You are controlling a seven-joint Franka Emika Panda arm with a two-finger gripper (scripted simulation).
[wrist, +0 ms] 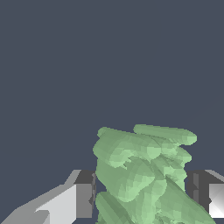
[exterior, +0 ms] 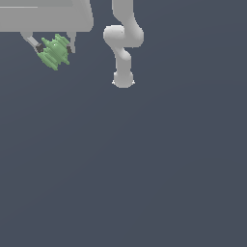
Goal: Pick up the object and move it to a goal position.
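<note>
Spiky green thing clamped in the gripper

The gripper (exterior: pixel 54 49) has its two fingers (wrist: pixel 78 200) squeezed onto the green object (exterior: pixel 54 51), one each side. Beyond it, the arm's base (exterior: pixel 123 79) stands on the dark floor (exterior: pixel 144 169).

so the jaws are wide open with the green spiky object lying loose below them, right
Not quite. The green spiky object is not lying loose: it sits between the jaws of the gripper, which are closed against its sides. The wrist view shows a finger on each side of it.
</note>
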